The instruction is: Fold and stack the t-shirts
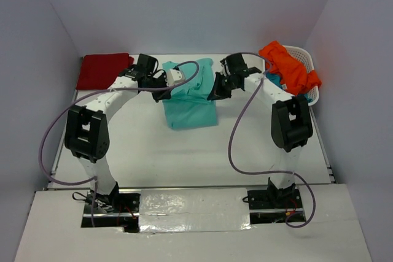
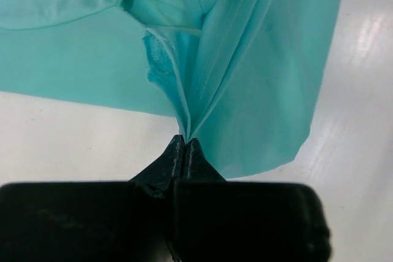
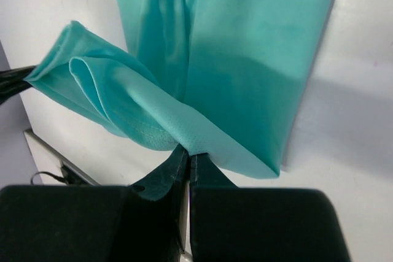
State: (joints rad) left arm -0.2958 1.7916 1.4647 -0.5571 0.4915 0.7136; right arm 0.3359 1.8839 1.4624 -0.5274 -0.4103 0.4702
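Dark red shirt (image 1: 103,70) laid folded at 10 o'clock on surface (image 1: 184,151). Left hand (image 2: 185,145) clamped on gathered edge of mint-aqua shirt (image 1: 190,105), spread at 12 o'clock. Right hand (image 3: 189,153) pinched on its other edge. Orange shirt (image 1: 285,65) heaped over basket (image 1: 306,55) at 2 o'clock, teal-blue shirt (image 1: 274,81) seen beneath.

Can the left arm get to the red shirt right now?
Probably not yet: the left gripper is shut on the mint shirt. The red shirt lies close beside it, nothing between.
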